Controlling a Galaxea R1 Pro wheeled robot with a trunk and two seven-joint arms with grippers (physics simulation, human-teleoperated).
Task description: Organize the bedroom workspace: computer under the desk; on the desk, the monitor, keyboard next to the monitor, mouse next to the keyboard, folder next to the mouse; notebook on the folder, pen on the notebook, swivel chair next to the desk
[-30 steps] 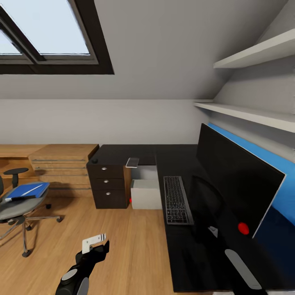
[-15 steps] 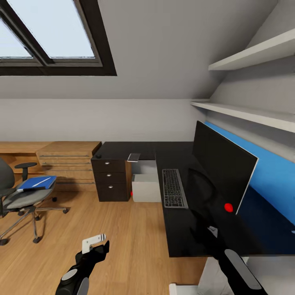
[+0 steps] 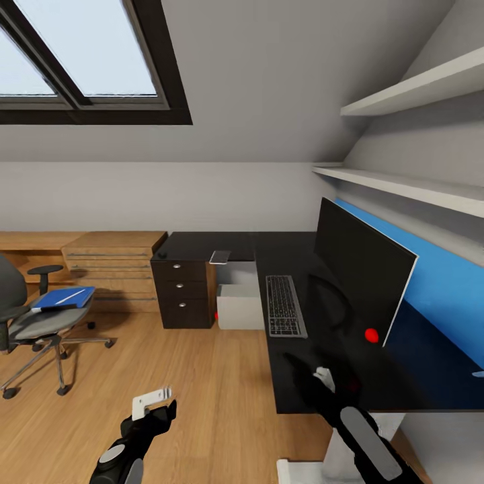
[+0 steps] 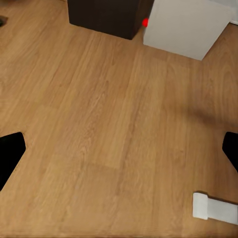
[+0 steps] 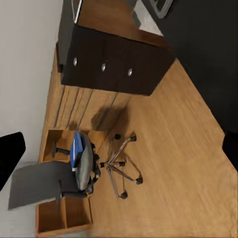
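Note:
The black-topped desk carries the monitor along its blue back panel and the keyboard in front of it. The grey computer stands under the desk beside the dark drawers. A small dark rounded thing, perhaps the mouse, sits on the desk's far left corner. At the left, the swivel chair holds the blue folder with the white pen on it. My left gripper hangs open over the floor. My right gripper is open above the desk's front edge.
A light wood chest with steel handles stands against the back wall between chair and desk. White shelves run above the monitor under the sloped ceiling, with a skylight at upper left. A small pale flat item lies on the desk's inner edge.
The head view has pulled back, so everything shifted. My right arm has drawn back from near the monitor's base toward the desk's front edge. The left gripper has stayed put.

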